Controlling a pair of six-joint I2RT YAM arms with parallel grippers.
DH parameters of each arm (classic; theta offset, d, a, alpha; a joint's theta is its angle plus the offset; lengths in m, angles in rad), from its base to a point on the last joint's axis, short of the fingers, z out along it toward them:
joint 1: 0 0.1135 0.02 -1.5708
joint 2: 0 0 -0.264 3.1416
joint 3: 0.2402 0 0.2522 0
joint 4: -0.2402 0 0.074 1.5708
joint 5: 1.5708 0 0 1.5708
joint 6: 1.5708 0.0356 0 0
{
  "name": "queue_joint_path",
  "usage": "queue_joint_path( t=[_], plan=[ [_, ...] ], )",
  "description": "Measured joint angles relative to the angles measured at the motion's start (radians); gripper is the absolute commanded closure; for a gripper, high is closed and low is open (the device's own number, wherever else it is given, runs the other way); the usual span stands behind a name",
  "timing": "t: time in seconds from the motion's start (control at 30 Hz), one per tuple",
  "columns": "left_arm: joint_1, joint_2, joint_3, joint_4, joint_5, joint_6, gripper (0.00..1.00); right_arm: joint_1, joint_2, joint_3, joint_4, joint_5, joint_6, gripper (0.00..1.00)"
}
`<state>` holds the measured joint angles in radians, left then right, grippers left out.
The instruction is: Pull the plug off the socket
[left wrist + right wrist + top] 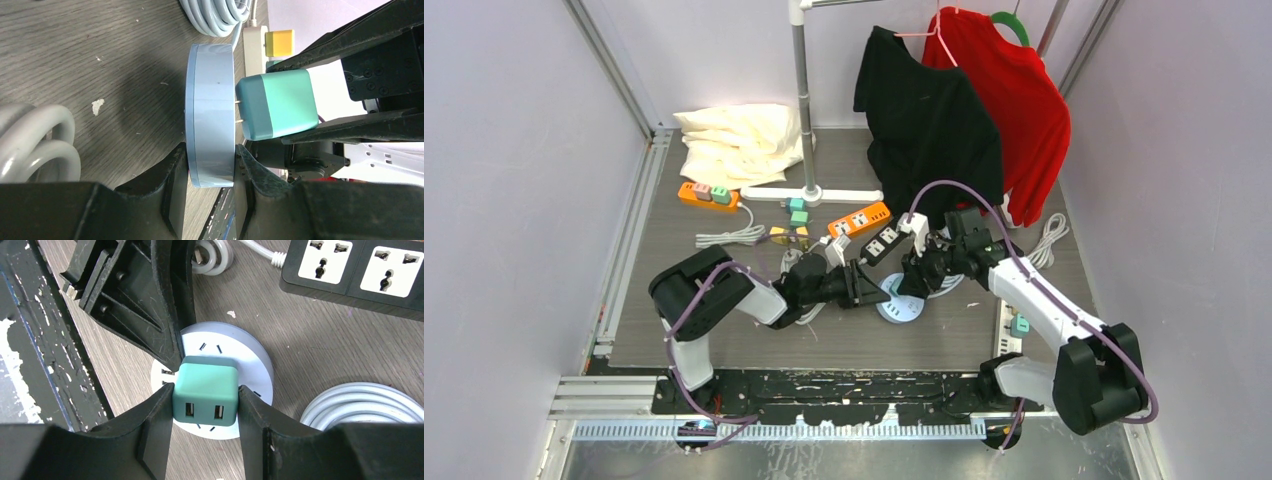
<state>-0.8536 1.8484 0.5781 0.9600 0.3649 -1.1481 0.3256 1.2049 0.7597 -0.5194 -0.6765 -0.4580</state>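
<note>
Top external view shows the left gripper closed on the rim of the round socket, which is held up off the table between the arms; the right gripper is clamped on the green plug, its prongs partly out of the socket

Right wrist: round socket, near face partly hidden behind teal plug and right claw. Black power strip beyond socket clipped by top and right edges. Left wrist: socket's lower rim buried in left claw. Top view: plug masked by both claws.
</note>
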Motion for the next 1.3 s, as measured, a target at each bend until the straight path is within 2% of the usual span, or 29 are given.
queue_joint_path(
  t=[0.3,0.5,0.73,0.93,0.97,1.13,1.3],
  plan=[
    [0.013,0.009,0.001,0.022,0.005,0.000,1.00,-0.008,0.003,-0.009,0.080,0.010,0.170,0.99],
    [0.014,0.011,0.010,0.005,-0.009,0.026,1.00,-0.029,0.021,0.042,0.022,0.009,0.178,0.99],
    [0.016,0.025,0.005,-0.020,-0.002,0.031,1.00,-0.096,-0.084,0.079,-0.004,-0.075,0.156,0.99],
    [0.009,0.022,0.010,-0.035,-0.001,0.038,0.73,-0.141,-0.100,0.079,-0.023,-0.149,0.155,0.99],
    [0.007,0.018,0.013,-0.044,-0.002,0.043,0.64,-0.149,-0.100,0.079,-0.024,-0.157,0.156,0.99],
    [-0.013,-0.030,0.030,-0.162,-0.052,0.114,0.49,-0.182,-0.100,0.078,-0.028,-0.189,0.163,0.99],
    [-0.027,-0.109,0.029,-0.304,-0.113,0.195,0.43,-0.192,-0.100,0.079,-0.029,-0.206,0.169,0.99]
  ],
)
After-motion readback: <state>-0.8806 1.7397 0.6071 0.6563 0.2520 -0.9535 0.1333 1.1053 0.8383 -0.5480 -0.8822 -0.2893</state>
